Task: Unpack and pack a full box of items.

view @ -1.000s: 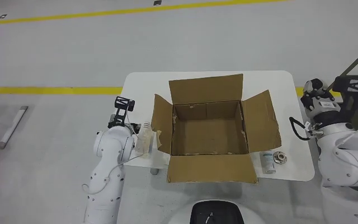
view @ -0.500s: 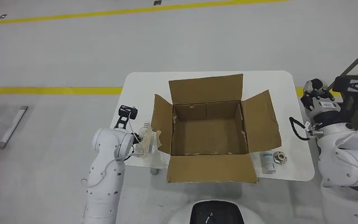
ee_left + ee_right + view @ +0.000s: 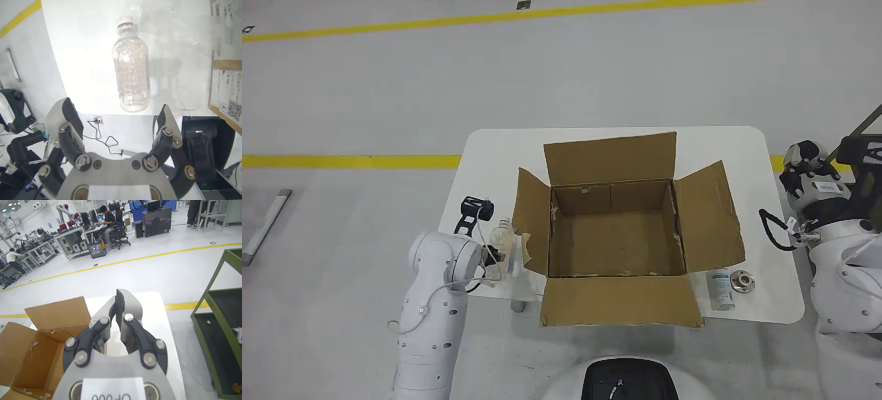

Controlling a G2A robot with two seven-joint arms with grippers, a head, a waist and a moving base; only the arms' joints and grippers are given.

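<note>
Two tools: left tool (image 3: 115, 106) wide open just short of the clear bottle (image 3: 131, 75) lying on the desk (image 3: 85, 56), right tool (image 3: 118, 300) closed, empty. QR-code sticker (image 3: 229, 106) on the box (image 3: 226, 64).

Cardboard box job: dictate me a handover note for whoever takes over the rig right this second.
Left gripper: open, empty, just short of the bottle's base.
Right gripper: shut, empty, near the table's right edge.
Things: the clear bottle lies on its side on the table, left of the box. The small can and round metal part sit by the box's right flap.
Done: the box is open with nothing visible inside, so unpacking looks finished.
Left: probably repacking all three items, bottle first.
</note>
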